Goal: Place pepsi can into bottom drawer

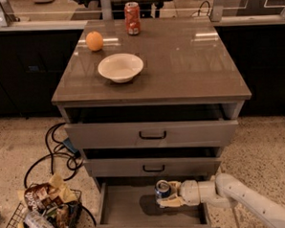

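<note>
End effector (169, 195) grips the upright pepsi can (162, 188) over the open bottom drawer (123, 205).
Likely light, thin-walled and slick; a gentle mid-body hold suits it.
</note>
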You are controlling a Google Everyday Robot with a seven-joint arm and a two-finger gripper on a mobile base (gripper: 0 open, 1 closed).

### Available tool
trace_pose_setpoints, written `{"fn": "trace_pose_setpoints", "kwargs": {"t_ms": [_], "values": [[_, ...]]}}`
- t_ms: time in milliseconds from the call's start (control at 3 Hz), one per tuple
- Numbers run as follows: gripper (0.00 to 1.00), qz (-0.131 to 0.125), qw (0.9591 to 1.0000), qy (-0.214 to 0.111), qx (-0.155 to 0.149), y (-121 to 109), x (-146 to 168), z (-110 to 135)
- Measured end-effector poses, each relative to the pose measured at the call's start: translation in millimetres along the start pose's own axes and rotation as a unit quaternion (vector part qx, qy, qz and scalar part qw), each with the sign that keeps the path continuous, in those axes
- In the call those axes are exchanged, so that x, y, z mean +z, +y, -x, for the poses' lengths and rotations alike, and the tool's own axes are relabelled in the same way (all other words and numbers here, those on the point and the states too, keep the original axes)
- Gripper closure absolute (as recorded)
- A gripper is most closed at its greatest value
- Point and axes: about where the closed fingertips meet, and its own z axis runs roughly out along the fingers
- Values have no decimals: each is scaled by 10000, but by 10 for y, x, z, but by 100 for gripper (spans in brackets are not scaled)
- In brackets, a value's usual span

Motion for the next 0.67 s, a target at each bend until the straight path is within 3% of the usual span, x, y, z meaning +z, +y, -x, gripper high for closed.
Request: {"fn": "trace_pose_setpoints", "kwargs": {"t_ms": [333,667], "values": [[100,20,10000,10,-16,-8,39,-10],[100,221,9995,112,-179,-98,438,-111]]}}
